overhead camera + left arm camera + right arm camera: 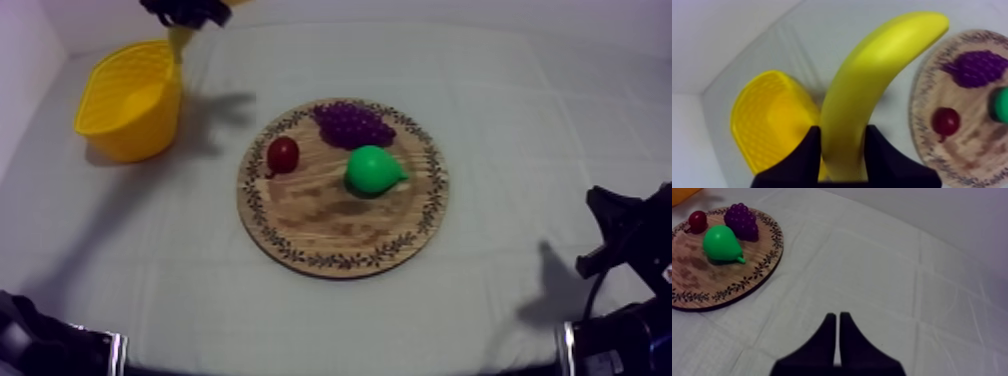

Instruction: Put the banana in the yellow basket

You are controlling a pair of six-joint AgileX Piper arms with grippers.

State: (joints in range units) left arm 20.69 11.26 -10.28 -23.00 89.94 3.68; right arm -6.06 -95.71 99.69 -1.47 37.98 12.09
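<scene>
My left gripper (843, 145) is shut on the yellow banana (872, 85), which points up and away from the fingers. In the top view that gripper (187, 14) hangs at the back left, with the banana (179, 42) dangling just above the far right rim of the yellow basket (130, 100). The basket (767, 120) lies below and beside the banana, its inside bare. The round wooden board (342, 186) sits mid-table. My right gripper (838, 338) is shut on nothing, resting over bare cloth to the right of the board (722, 263).
On the board lie a bunch of purple grapes (352, 123), a green pear (373, 170) and a small red fruit (283, 154). My right arm (625, 240) rests at the table's right edge. A wall runs behind the basket.
</scene>
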